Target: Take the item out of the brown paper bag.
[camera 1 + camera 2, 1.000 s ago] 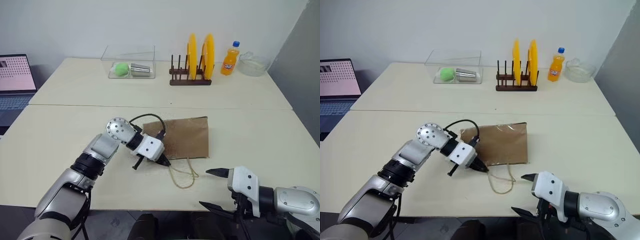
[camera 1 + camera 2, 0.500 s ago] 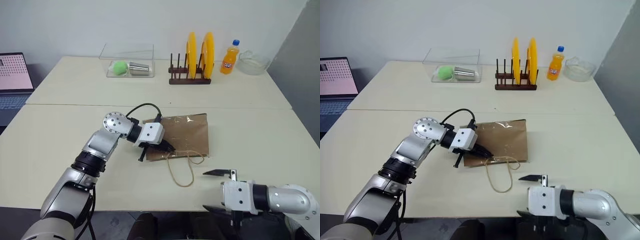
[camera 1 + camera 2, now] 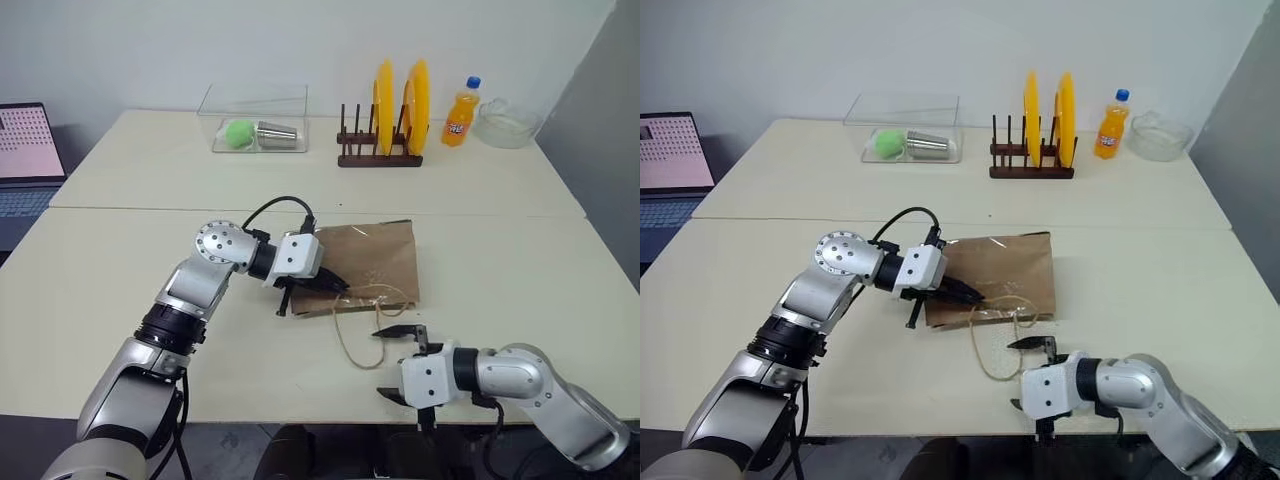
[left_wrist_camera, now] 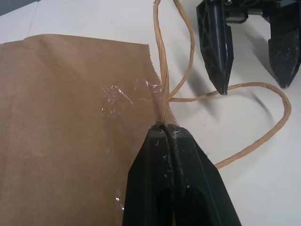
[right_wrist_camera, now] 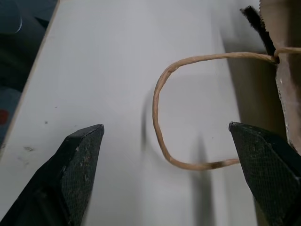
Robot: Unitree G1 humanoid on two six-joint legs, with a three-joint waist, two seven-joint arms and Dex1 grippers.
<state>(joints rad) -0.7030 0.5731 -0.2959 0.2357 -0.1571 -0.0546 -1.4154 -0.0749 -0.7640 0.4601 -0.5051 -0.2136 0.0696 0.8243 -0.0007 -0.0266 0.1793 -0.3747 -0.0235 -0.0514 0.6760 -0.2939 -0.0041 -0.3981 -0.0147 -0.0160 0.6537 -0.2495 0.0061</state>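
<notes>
Head camera first: the brown paper bag (image 3: 365,265) is lying flat on the near half of the pale surface (image 3: 120,270), roughly in the middle. It's crinkled kraft paper with a couple of shiny clear patches on top, and its open end faces the robot. The left gripper (image 3: 340,289) is clamped tight on a tan cord handle (image 3: 378,296) right at the bag's near edge, lifting that edge a bit. A second cord loop (image 3: 348,342) trails off onto the surface toward the robot. The right gripper (image 3: 400,362) sits just past that loop at the front edge, fingers spread wide, holding nothing. Can't see the item itself, presumably inside but I can't tell.

Along the far side: a clear box (image 3: 257,122) with a green ball (image 3: 239,134) and a metal cup (image 3: 281,135) in it, a wooden rack (image 3: 378,150) with two yellow plates (image 3: 398,97), an orange soda bottle (image 3: 459,116), a glass bowl (image 3: 506,126), and a laptop (image 3: 28,150) off to the left.

Left wrist view: fingers pressed together pinching the cord where it meets the paper, bag wall broad and wrinkled beside it, the other gripper's two tips beyond the loop.

Right wrist view: both fingertips (image 5: 82,155) far apart, the cord loop curving on the surface between them, bag edge off to one side.
</notes>
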